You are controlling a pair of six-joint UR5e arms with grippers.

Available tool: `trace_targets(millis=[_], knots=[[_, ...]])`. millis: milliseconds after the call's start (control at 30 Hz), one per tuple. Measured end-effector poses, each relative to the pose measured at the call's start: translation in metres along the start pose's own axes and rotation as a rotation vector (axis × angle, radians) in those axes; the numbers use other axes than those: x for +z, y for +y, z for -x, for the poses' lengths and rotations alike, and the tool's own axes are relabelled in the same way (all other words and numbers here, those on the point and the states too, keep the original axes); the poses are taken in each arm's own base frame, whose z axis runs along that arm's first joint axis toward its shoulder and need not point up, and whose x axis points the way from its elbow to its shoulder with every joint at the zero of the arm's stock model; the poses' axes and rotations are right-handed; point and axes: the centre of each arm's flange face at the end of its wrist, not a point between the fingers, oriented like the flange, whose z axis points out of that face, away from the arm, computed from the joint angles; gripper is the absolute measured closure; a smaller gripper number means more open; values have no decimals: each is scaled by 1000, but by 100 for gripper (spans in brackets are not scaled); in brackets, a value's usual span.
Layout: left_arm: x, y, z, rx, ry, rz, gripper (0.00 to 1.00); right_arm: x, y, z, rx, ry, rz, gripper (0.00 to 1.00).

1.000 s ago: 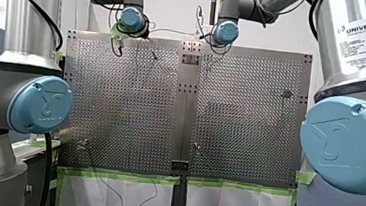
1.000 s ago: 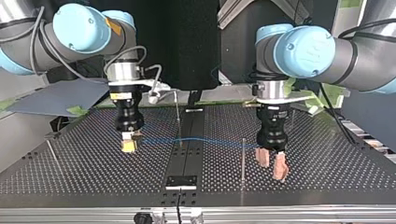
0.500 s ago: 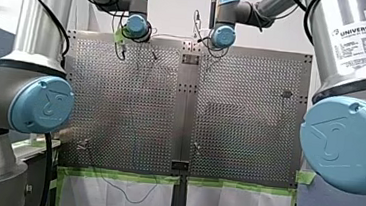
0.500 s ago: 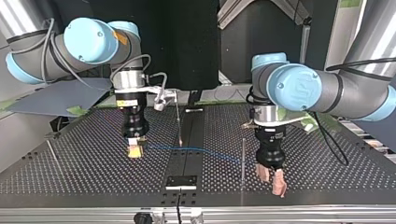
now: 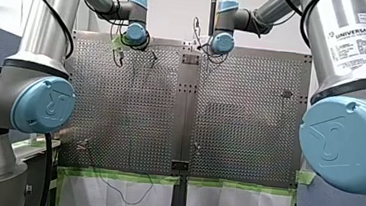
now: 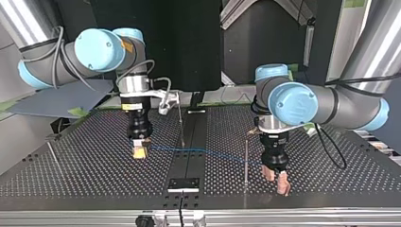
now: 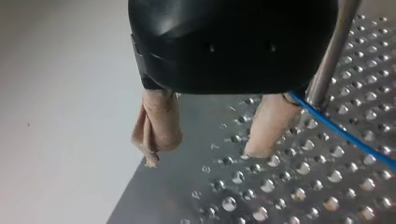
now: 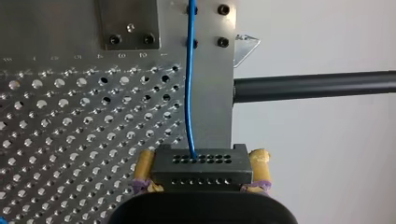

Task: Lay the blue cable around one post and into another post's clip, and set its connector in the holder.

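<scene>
In the top view my right gripper point(image 6: 140, 152), with yellow pads, is shut on a black connector block point(image 8: 201, 164). The blue cable point(image 6: 198, 151) leaves that block and runs across the centre strip to a thin upright post point(image 6: 246, 161). My left gripper point(image 6: 275, 180), with beige pads, hangs open just beyond that post, low over the table. In the left wrist view the cable point(image 7: 341, 133) passes beside one of its fingers point(image 7: 268, 126) and against the metal post point(image 7: 329, 60); nothing sits between the jaws.
A second thin post point(image 6: 180, 123) stands behind the cable near the centre strip, a third point(image 6: 52, 153) at the top view's far left. A small dark plate point(image 6: 184, 184) lies on the centre strip by the near edge. A thin wire point(image 5: 122, 195) hangs off the front view's table edge.
Both arms have come toward the top view's near edge. My left gripper has closed in on the post. My right gripper carried the connector slightly toward the centre, and the cable now slopes.
</scene>
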Motion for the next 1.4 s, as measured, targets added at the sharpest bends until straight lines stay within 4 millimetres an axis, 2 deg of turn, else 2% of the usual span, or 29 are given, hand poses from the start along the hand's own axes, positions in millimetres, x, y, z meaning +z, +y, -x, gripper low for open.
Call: trace_targets(millis=[400,700,1033,1167,1400], knots=[[11,9,-26,19,41,26,0,11,9,23,-4,-15,12,97],[10,20,-47,33,75,49,0,15,14,43,-11,-46,20,97],[6,24,-51,37,85,55,0,17,21,55,-16,-79,33,97],[6,24,-52,36,86,53,0,16,24,75,-23,-125,41,97],[7,24,-54,35,93,41,0,6,25,124,-15,-235,71,97]])
